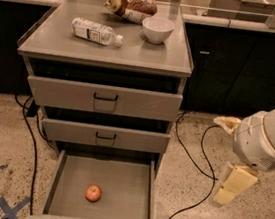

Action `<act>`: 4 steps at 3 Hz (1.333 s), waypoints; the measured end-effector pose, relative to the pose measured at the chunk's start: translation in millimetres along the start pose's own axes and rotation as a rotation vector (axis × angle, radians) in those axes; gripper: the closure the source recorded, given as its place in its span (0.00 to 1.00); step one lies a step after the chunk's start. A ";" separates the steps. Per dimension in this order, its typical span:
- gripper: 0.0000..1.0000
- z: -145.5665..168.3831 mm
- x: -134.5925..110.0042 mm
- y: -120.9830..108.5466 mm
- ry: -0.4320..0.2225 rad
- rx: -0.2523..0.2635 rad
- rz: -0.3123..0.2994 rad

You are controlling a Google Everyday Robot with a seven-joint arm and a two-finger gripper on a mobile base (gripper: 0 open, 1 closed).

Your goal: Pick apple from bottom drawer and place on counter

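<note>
The apple (93, 193), small and red-orange, lies on the flat grey floor of the open bottom drawer (56, 181), a little left of its middle and towards the front. The counter (135, 50) is the grey top of the three-drawer cabinet. My gripper (229, 183) hangs at the right of the view beside the cabinet. It is to the right of the drawer, above floor level and well apart from the apple. It holds nothing that I can see.
On the counter lie a plastic bottle (95, 31) on its side, a white bowl (157, 29) and a snack bag (132, 6). The two upper drawers (103, 98) are closed. Black cables (193, 162) run over the floor on both sides of the cabinet.
</note>
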State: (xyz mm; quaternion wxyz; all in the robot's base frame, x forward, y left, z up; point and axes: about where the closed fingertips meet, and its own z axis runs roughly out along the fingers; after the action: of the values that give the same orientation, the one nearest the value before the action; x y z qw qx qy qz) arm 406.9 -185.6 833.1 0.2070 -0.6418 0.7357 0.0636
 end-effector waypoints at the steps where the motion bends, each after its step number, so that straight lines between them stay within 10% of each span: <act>1: 0.00 65.9 -1.0 27.3 -0.036 -0.090 0.012; 4: 0.00 105.8 8.6 27.6 -0.071 -0.044 -0.018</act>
State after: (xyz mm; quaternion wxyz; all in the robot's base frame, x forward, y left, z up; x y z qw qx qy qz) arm 403.0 -150.8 729.1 0.2191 -0.6502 0.7205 0.1007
